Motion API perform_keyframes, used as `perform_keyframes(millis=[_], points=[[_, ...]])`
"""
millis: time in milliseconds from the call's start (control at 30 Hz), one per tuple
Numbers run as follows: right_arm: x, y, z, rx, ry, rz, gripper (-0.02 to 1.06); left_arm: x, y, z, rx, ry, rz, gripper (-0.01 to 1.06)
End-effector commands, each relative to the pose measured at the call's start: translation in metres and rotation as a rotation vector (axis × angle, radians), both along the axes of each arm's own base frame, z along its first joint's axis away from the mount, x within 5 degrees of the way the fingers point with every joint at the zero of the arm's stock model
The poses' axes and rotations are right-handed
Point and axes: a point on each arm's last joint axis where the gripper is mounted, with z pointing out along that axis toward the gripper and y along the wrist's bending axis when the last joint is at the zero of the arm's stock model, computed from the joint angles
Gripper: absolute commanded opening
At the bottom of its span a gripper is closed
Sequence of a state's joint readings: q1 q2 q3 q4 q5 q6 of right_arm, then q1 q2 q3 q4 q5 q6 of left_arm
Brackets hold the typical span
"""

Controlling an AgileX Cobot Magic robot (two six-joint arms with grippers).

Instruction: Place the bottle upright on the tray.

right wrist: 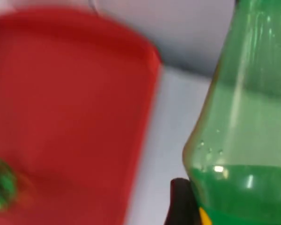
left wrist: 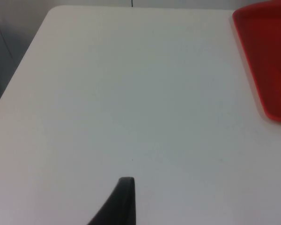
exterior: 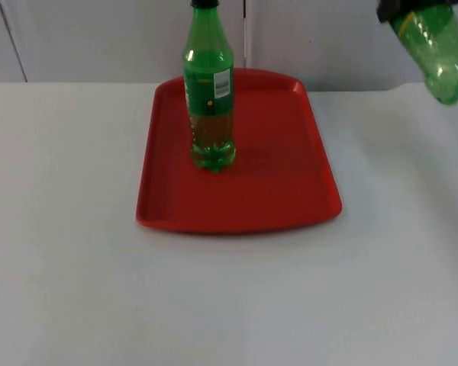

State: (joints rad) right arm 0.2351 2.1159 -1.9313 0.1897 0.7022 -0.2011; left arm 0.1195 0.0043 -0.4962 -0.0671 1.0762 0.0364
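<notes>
While one green bottle (exterior: 209, 91) is already standing upright on the red tray (exterior: 290, 191), a second green bottle (exterior: 437, 52) is hanging up in the air past the tray's right edge, over the far right corner of the white surface (exterior: 229, 305). It's tilted, with its bottom end pointing down and toward the right edge of the surface, and there's some green liquid sitting in it.

The right hand (exterior: 393, 9) is clamping that second bottle near its upper end, so it's grasping the bottle and nothing of it is touching the surface or the tray. In the right wrist view the held bottle (right wrist: 243, 122) is looming large right beside one black fingertip (right wrist: 181, 201), with the tray (right wrist: 75, 103) lying below and off to the side of it.

The standing bottle is sitting about midway between the tray's far and near edges, a bit left of the tray's middle, label facing the camera and a dark cap on top. The tray itself is sitting roughly in the middle of the surface, its far edge close to the grey wall (exterior: 99, 38).

The left hand is waiting over the bare left part of the surface, one fingertip (left wrist: 124, 199) poking into its wrist view, with the tray's left edge (left wrist: 262, 65) well apart from it. Honestly can't tell whether that one is open or closed.
</notes>
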Motion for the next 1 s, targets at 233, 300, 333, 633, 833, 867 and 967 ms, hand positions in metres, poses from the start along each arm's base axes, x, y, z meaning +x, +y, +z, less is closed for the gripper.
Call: perform_keyframes(millis=[233, 300, 333, 633, 833, 867, 967], points=[[-0.002, 0.047, 0.036, 0.057, -0.359, 0.146, 0.0, 0.0, 0.0, -0.001, 0.005, -0.002, -0.005, 1.05], [-0.003, 0.055, 0.035, 0.065, -0.388, 0.151, 0.0, 0.0, 0.0, -0.001, 0.005, -0.002, -0.005, 1.05], [-0.003, 0.063, 0.034, 0.071, -0.432, 0.148, 0.0, 0.0, 0.0, -0.001, 0.005, -0.002, -0.005, 1.05], [-0.017, 0.092, 0.002, 0.134, -0.834, -0.038, 0.0, 0.0, 0.0, -0.001, 0.005, -0.002, -0.005, 1.05], [-0.019, 0.092, -0.021, 0.237, -0.956, -0.074, 0.0, 0.0, 0.0, -0.001, 0.005, -0.002, -0.005, 1.05], [-0.017, 0.093, -0.03, 0.26, -0.957, -0.067, 0.0, 0.0, 0.0, -0.001, 0.005, -0.002, -0.005, 1.05], [-0.014, 0.098, -0.047, 0.283, -0.993, -0.036, 0.0, 0.0, 0.0, -0.001, 0.005, -0.002, -0.005, 1.05]])
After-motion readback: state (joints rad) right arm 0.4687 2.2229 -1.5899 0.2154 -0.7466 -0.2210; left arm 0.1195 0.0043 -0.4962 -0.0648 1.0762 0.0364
